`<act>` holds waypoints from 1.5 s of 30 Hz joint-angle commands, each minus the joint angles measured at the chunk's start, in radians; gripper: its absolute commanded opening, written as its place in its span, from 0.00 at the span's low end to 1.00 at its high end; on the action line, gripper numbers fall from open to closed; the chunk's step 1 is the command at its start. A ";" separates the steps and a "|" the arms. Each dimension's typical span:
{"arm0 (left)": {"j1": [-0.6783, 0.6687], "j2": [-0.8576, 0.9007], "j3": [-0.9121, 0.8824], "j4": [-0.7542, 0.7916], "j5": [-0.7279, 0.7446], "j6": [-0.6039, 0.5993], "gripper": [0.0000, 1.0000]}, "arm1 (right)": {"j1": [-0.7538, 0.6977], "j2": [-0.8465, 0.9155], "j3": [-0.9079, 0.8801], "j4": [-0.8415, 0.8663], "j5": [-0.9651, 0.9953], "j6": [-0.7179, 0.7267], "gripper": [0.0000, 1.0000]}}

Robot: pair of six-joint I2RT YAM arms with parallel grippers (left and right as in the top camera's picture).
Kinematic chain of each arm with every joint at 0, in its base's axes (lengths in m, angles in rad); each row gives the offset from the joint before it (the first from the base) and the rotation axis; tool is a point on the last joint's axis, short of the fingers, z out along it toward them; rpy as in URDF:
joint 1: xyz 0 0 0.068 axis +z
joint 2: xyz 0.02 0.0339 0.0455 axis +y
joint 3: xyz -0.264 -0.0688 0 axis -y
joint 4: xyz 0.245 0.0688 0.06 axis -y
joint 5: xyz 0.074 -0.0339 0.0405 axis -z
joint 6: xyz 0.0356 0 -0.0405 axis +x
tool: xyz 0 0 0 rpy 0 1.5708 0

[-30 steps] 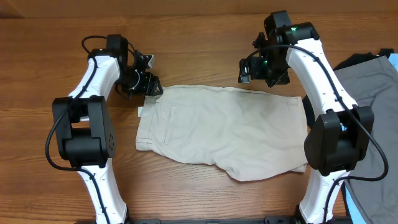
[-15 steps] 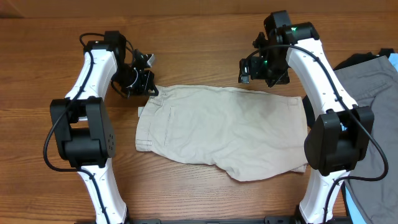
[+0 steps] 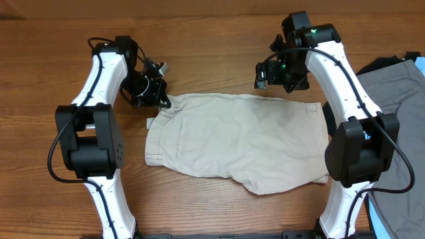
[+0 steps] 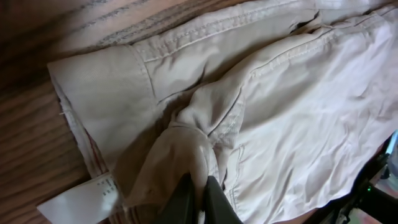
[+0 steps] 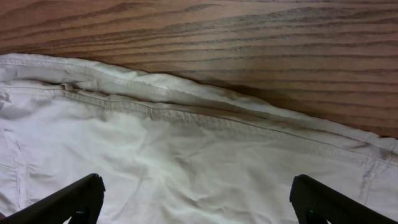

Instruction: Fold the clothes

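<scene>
Beige cloth is bunched between the fingers of the left gripper (image 4: 199, 198), which have just closed on the waistband corner of the shorts (image 3: 239, 139). That corner has puckered and crept inward. The shorts lie spread mid-table (image 3: 212, 40) between the arms. The right gripper (image 3: 275, 79) stays wide apart above their far edge, holding nothing. One corner looks secured; the fold itself is not yet begun.

A brown wood-grain table (image 3: 212, 40) fills the view, evenly lit.
</scene>
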 commanded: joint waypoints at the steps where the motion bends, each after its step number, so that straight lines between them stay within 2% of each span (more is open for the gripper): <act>1: -0.015 -0.009 0.037 -0.047 0.050 -0.027 0.04 | -0.002 -0.005 0.012 0.004 -0.001 0.003 1.00; 5: -0.049 -0.019 0.042 -0.093 0.082 -0.029 0.04 | -0.002 -0.005 0.012 0.004 -0.001 0.003 1.00; 9: -0.142 -0.019 0.041 -0.108 0.021 -0.041 0.04 | -0.002 -0.005 0.012 0.004 -0.001 0.003 1.00; 11: -0.224 -0.019 0.041 -0.081 -0.123 -0.130 0.04 | -0.002 -0.005 0.012 -0.002 -0.002 0.004 1.00; 14: -0.294 -0.019 0.041 -0.074 -0.263 -0.204 0.04 | -0.002 -0.005 0.012 -0.032 -0.010 0.004 1.00; 18: -0.347 -0.019 0.041 -0.066 -0.304 -0.246 0.04 | -0.002 -0.005 0.012 -0.032 -0.028 0.003 1.00; 19: -0.352 -0.019 0.041 -0.063 -0.314 -0.247 0.04 | -0.002 -0.005 0.012 -0.032 -0.029 0.004 0.95; 20: -0.353 -0.019 0.041 -0.060 -0.352 -0.269 0.05 | -0.002 -0.005 0.012 -0.040 -0.028 0.004 0.64; 21: -0.352 -0.019 0.041 -0.060 -0.385 -0.295 0.05 | -0.002 -0.005 0.012 -0.049 -0.029 0.004 0.42; 23: -0.341 -0.019 0.041 -0.060 -0.418 -0.330 0.04 | -0.002 -0.005 0.012 -0.087 -0.029 0.004 0.04; 29: -0.333 -0.019 0.026 -0.051 -0.419 -0.330 0.07 | 0.013 -0.005 -0.004 -0.244 -0.066 0.051 0.04; 32: -0.333 -0.015 -0.034 0.027 -0.433 -0.367 0.07 | 0.053 -0.005 -0.056 -0.267 -0.069 0.106 0.04; 39: -0.330 -0.010 -0.153 0.115 -0.446 -0.386 0.07 | 0.131 -0.005 -0.154 -0.206 -0.068 0.124 0.04; 45: -0.289 -0.010 -0.257 0.225 -0.523 -0.448 0.04 | 0.163 -0.005 -0.294 -0.047 -0.060 0.154 0.04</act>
